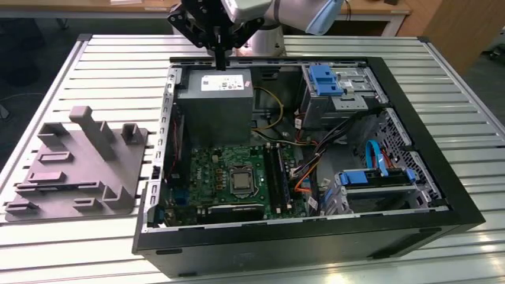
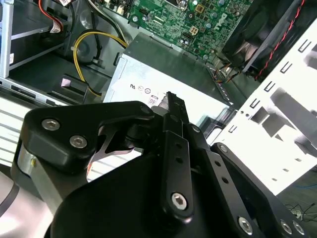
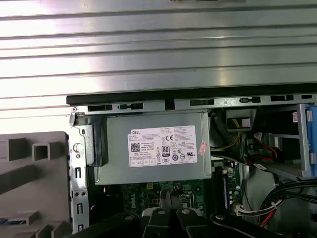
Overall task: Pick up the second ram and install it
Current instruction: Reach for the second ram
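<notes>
My gripper (image 1: 220,61) hangs above the back edge of the open computer case (image 1: 442,177), over the grey power supply (image 1: 214,97). In both wrist views its black fingers (image 2: 172,106) (image 3: 171,197) meet at the tips, shut, with nothing seen between them. The green motherboard (image 1: 229,177) lies lower in the case. Long dark strips stand in the memory slots (image 1: 278,173) beside the processor socket. I cannot tell whether one of them is the second ram. The grey holder block (image 1: 79,163) lies outside the case at the exterior view's left.
The case rests on a slatted metal table (image 1: 94,65). Drive cages with blue latches (image 1: 325,80) and bundled cables (image 1: 316,160) take up the case's half at the exterior view's right. A fan with red wires (image 2: 262,34) sits near the motherboard.
</notes>
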Controlling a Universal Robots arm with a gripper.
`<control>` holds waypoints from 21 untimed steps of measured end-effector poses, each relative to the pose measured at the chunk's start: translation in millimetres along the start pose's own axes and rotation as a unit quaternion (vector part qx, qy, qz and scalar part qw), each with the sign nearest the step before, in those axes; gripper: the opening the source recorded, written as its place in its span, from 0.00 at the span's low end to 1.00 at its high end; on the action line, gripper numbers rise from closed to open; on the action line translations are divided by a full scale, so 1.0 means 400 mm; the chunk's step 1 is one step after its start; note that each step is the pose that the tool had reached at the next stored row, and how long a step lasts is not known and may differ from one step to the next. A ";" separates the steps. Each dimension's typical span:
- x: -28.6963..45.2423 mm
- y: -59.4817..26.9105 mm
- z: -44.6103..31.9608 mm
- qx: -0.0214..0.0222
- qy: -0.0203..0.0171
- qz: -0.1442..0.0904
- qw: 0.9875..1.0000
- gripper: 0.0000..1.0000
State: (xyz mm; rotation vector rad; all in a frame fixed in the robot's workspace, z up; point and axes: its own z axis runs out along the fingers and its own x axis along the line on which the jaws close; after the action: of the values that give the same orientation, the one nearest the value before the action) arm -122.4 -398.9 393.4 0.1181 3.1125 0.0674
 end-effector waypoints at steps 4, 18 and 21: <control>0.006 -0.001 0.000 0.000 0.000 0.000 1.000 0.10; 0.074 -0.006 -0.002 0.000 0.000 0.000 1.000 0.10; 0.091 -0.007 -0.002 0.000 0.000 0.000 1.000 0.10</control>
State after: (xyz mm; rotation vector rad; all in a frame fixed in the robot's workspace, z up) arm -159.1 -398.9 393.3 0.1179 3.1125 0.0677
